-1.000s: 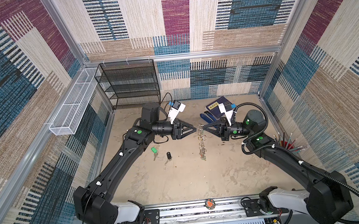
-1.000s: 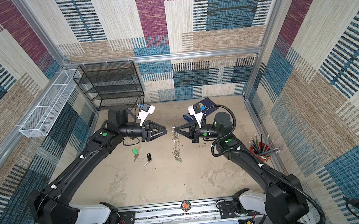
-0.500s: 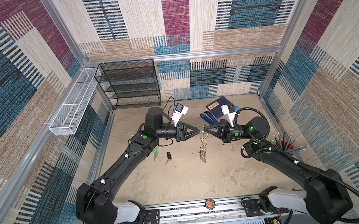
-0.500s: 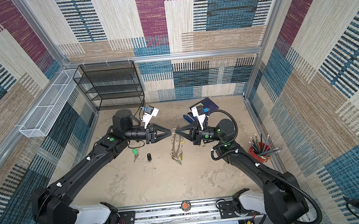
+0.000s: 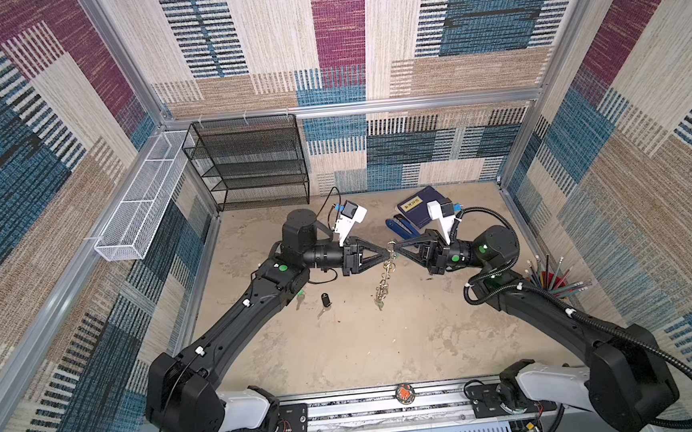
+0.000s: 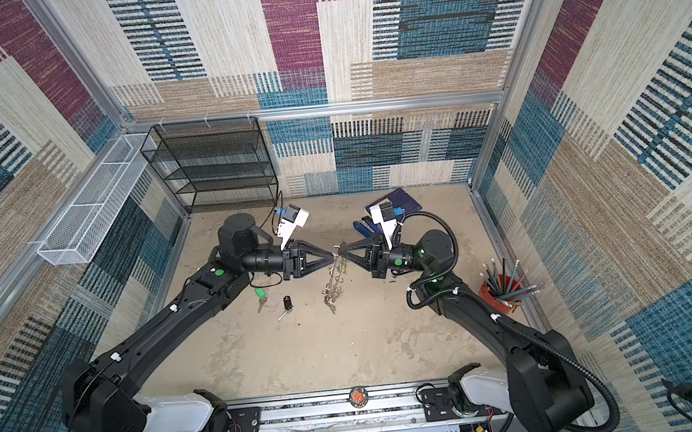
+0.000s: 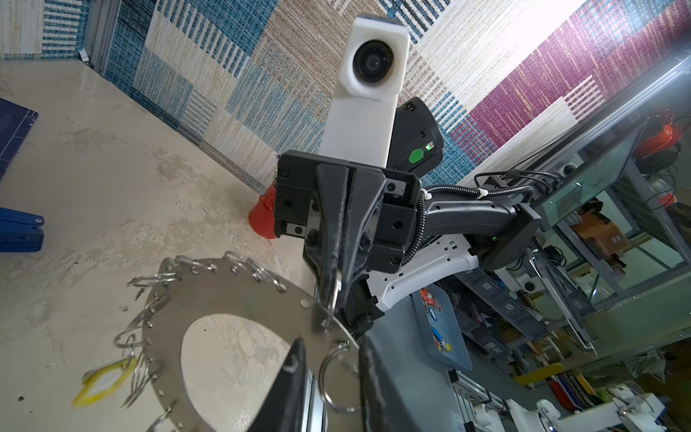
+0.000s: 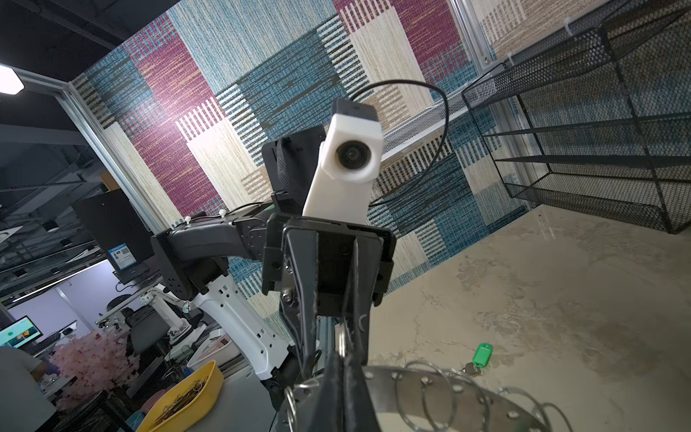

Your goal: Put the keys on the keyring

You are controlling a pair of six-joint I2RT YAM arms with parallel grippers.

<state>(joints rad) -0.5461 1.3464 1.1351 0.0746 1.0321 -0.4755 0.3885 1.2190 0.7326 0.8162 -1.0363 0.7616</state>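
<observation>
One green-tagged key (image 6: 260,293), one black-tagged key (image 6: 287,302) (two in all) and one keyring (image 6: 332,286). Far left, one mesh shelf (image 6: 216,167), one wire basket (image 6: 89,205); right, one pencil cup (image 6: 504,293).

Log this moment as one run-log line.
right gripper: shut on flat grey metal keyring disc | left gripper: jaws apart around silver split ring | green-tagged key, black-tagged key: on table

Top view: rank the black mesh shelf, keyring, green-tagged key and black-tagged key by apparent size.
Largest: black mesh shelf.
Then: keyring, seen edge-on.
Smallest: green-tagged key and black-tagged key, alike; not ranked.
</observation>
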